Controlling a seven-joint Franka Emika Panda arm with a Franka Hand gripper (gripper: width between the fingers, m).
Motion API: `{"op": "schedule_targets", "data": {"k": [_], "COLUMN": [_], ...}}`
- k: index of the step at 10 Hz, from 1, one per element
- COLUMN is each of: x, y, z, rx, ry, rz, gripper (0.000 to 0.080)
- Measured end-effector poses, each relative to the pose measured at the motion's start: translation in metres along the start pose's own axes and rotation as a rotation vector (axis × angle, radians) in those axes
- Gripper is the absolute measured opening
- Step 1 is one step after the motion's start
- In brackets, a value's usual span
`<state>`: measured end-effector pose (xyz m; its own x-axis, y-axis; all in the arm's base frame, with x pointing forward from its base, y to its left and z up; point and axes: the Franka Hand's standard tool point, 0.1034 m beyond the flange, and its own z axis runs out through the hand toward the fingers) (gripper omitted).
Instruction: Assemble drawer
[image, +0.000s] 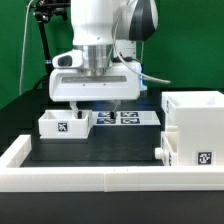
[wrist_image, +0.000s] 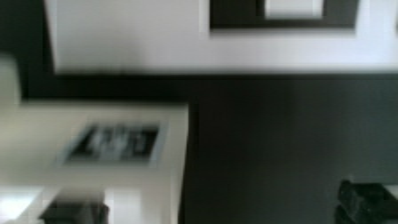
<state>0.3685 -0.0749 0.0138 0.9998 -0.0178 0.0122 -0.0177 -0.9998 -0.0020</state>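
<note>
We see the gripper (image: 97, 103) hanging low over the right edge of the small drawer box (image: 63, 124), with the marker board just beside it. Its fingers are spread wide, grasping nothing.

white panda arm (image: 100, 25) enters from top of exterior view, last links upright, dark joint cap toward exterior view's right. wrist vertical, gripper (image: 95, 103) pointing straight down, broad white hand body level, long side across view. fingers visible beneath hand body, gap between them wide. wrist view blurred throughout, no fingertip clearly made out.
</note>
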Motion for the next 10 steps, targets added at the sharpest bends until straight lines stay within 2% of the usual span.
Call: {"op": "schedule_targets", "data": {"k": [2,7,9,10], "x": [-0.0052,-0.0058,-0.0056,-0.0056], "y": [-0.001,0.0035,0.0035,0.0035], "z": [0.007,0.0084,0.0083,0.0083], "rx": [0.001,-0.001,-0.001,-0.001], "ry": [-0.011,-0.008,-0.008,-0.007], "rz": [0.0,-0.024,-0.024,-0.024], "gripper": [0.0649,0.0649,0.0398,0.0398]}}
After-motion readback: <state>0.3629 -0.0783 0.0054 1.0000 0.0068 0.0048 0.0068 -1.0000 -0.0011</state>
